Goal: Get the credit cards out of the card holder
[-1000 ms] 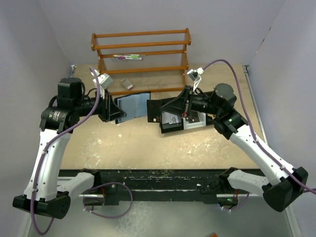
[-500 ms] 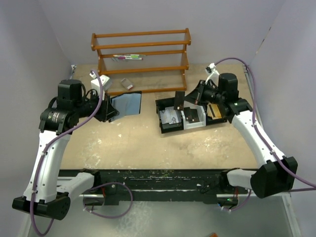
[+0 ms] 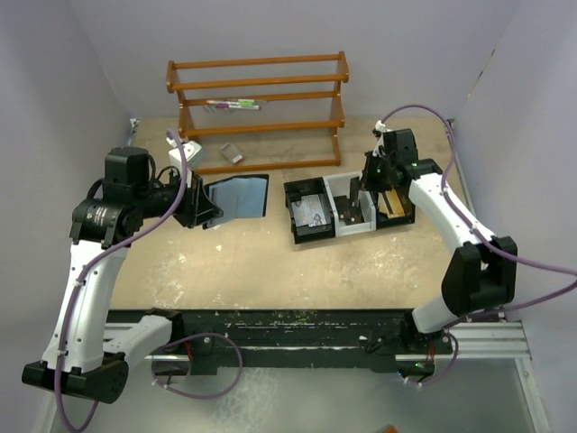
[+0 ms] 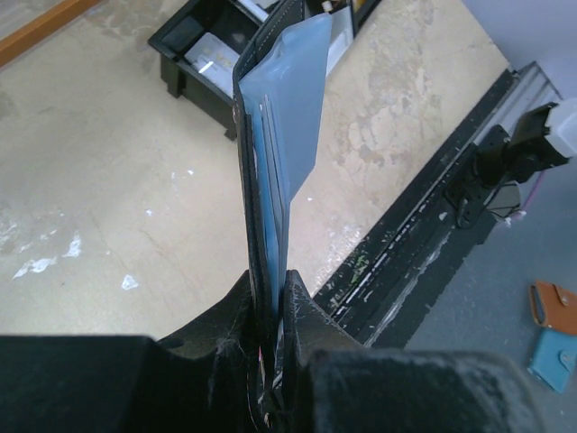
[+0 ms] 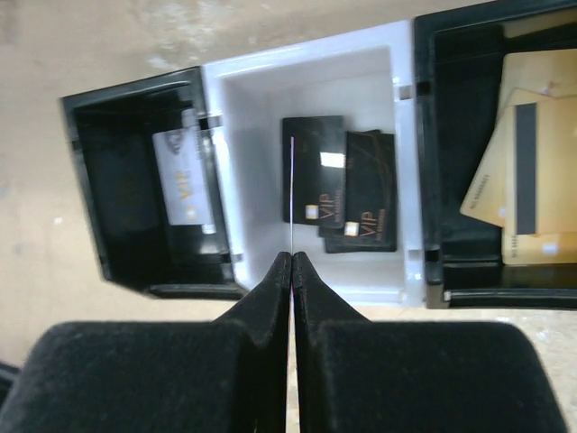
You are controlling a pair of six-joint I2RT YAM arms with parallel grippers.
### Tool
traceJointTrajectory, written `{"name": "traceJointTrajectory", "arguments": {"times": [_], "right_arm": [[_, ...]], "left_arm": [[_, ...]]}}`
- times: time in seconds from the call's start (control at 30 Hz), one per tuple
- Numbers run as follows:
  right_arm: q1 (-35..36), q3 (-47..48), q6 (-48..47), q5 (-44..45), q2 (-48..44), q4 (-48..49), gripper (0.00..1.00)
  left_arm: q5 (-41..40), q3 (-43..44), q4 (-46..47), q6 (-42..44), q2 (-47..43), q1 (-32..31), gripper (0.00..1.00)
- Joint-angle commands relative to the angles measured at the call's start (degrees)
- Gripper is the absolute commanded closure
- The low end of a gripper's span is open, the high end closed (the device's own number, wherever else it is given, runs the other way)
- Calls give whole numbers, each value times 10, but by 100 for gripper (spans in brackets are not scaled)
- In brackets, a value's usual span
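Black card holder (image 4: 270, 171) open and upright, blue-grey lining showing; one credit card (image 5: 293, 194) edge-on over the white tray compartment (image 5: 252, 135)

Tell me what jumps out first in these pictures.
The left gripper holds the open black card holder on edge, left of the tray. The right gripper pinches a thin card edge-on over the tray's white middle compartment, where black VIP cards lie; gold cards lie in the right one.

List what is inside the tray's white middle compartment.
Overlapping black cards lie flat in the middle compartment. The right fingers, pinching a thin card edge-on, hide part of its near edge.
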Motion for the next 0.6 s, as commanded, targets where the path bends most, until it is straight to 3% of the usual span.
{"name": "traceJointTrajectory", "arguments": {"times": [0.0, 0.27, 0.57], "right_arm": [[-1, 39, -44, 64, 29, -16, 100], [-1, 56, -57, 53, 108, 14, 100], [0, 33, -46, -11, 151, 66, 100]], "left_arm": [[81, 25, 5, 10, -16, -1, 100], [142, 50, -20, 25, -20, -1, 100], [152, 62, -30, 33, -23, -1, 100]]}}
